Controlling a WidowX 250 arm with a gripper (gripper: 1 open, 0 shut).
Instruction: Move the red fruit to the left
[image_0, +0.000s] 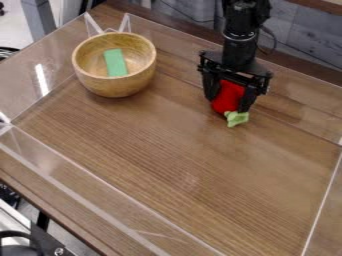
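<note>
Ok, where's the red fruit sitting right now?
The red fruit lies on the wooden table in the right part of the camera view, between the jaws of the open gripper, well right of the wooden bowl.

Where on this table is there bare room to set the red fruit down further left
Bare wood runs between the wooden bowl and the red fruit, and across the whole near half. It is crowded only at the open gripper straddling the fruit.
</note>
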